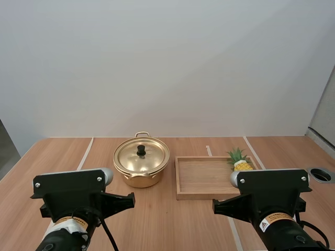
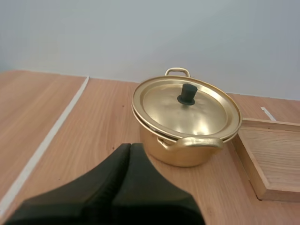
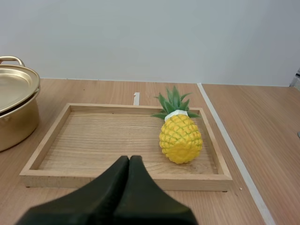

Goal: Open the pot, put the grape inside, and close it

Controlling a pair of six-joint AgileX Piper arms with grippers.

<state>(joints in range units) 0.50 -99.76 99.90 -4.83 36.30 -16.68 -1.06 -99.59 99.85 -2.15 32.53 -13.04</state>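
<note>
A: Jaws, both arms?

B: Left jaws are pressed together into one dark wedge with nothing between them, and the right jaws are the same. Both arms sit low at the near edge of the counter (image 1: 172, 219), well apart from every object. Judged a ready pose: lid not yet lifted, no step begun.

A: What does the left arm face?

B: The pot (image 2: 183, 157), straight ahead of the left jaws. Its lid (image 2: 187, 115) is seated square on the rim, so the pot is closed. Both are polished gold-coloured metal. The body is shallow and round, and the lid is gently domed with soft highlights. A small black knob (image 2: 186, 94) stands upright at the lid's centre. It is the obvious pinch point, and probably why this arm lines up on it. There are two looped side handles, one near and one far.

A: And the right arm?

B: The wooden tray (image 3: 122, 180), just beside the pot on its right with a narrow gap between them. It is pale, with visible grain and low straight walls. The task names a grape, but the fruit lying in the tray is a pineapple (image 3: 180, 138). It sits toward the far right corner with its crown pointing at the far wall. The skin is yellow with a diamond pattern and the leaves are stiff and green, so it looks moulded. Judgement: the rounded, bumpy body needs a wide opening and may slip.
</note>
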